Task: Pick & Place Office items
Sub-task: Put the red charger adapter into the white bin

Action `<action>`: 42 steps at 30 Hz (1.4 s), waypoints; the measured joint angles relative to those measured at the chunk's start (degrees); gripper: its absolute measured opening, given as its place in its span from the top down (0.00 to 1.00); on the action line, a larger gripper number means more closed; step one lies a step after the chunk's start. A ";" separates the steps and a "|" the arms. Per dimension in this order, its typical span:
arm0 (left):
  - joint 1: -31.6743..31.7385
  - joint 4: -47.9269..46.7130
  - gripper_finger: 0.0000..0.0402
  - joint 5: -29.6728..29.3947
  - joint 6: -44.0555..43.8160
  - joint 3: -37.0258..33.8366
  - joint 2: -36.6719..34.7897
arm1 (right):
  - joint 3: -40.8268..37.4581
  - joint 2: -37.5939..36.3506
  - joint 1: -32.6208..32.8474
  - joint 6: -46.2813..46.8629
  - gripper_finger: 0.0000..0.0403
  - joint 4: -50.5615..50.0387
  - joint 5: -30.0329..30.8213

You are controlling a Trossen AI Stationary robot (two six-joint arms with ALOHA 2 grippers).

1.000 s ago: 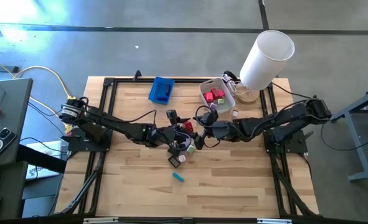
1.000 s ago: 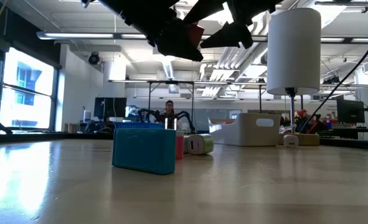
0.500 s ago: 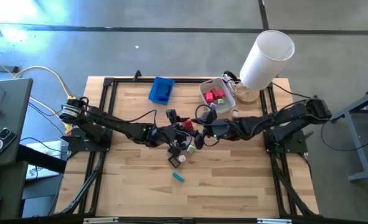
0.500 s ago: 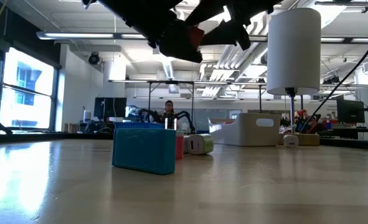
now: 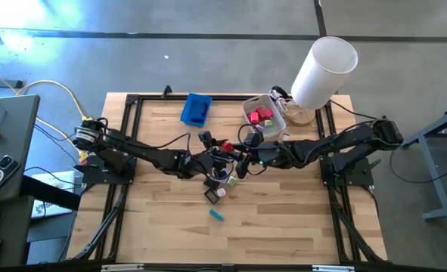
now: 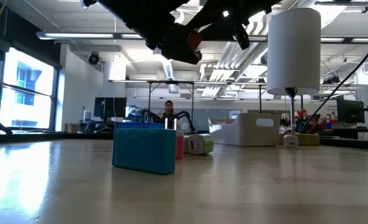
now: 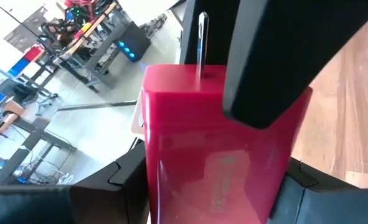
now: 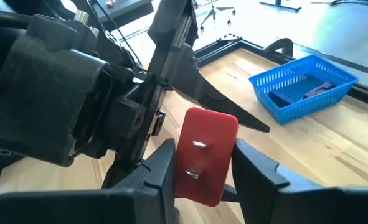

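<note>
From above, both grippers are met mid-table over loose items, a red block between them. In the left wrist view, the block is clamped by the left gripper. In the right wrist view, the right gripper is closed on it too: a handover, judged. Next, the right must hold firmly before the left lets go.

A grey concrete floor was seen around the wooden table. Tall windows were set along one side (bright daylight behind them), and ceiling light strips were lit overhead.
</note>
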 joint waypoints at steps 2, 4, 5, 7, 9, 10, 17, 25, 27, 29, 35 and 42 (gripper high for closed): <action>0.00 0.20 0.47 -0.12 0.00 0.00 0.00 | 0.00 0.00 0.00 -0.28 0.72 -0.06 -0.63; 0.00 0.20 0.47 -0.22 -0.02 0.00 0.00 | 0.00 0.00 0.00 -0.43 0.72 -0.21 -1.25; 0.00 0.22 0.47 -0.22 -0.02 0.00 0.00 | 0.00 0.00 0.00 -0.56 0.72 -0.23 -1.31; -0.02 0.22 0.47 -0.21 -0.02 0.00 0.00 | 0.00 0.00 0.00 -0.57 0.72 -0.30 -1.85; -0.04 0.22 0.47 -0.15 -0.04 0.00 0.00 | 0.00 0.00 -0.02 0.18 0.72 -0.42 -2.41; -0.04 0.24 0.47 -0.03 -0.06 0.00 0.00 | -0.01 0.00 -0.03 0.59 0.72 -0.46 -2.54; -0.11 0.77 0.47 3.39 0.11 -0.02 0.00 | -0.12 0.02 -1.39 2.67 0.54 -0.88 -7.78; 0.00 1.64 0.47 4.33 0.84 -0.02 0.00 | -0.17 0.14 -2.56 4.65 0.55 -0.93 -9.98; 0.09 2.09 0.47 4.25 1.35 -0.02 0.00 | -0.17 0.08 -3.46 6.40 0.56 -0.89 -10.94; 0.11 2.09 0.47 4.00 1.52 -0.02 0.00 | -0.17 0.07 -4.11 7.63 0.58 -0.87 -11.55; 0.70 1.62 0.47 2.95 2.47 -0.02 0.00 | -0.24 0.08 -4.46 7.19 0.71 -0.56 -10.76; 0.50 2.24 0.45 1.27 2.52 0.00 -0.02 | -0.24 0.11 -3.39 2.77 0.71 0.20 -9.60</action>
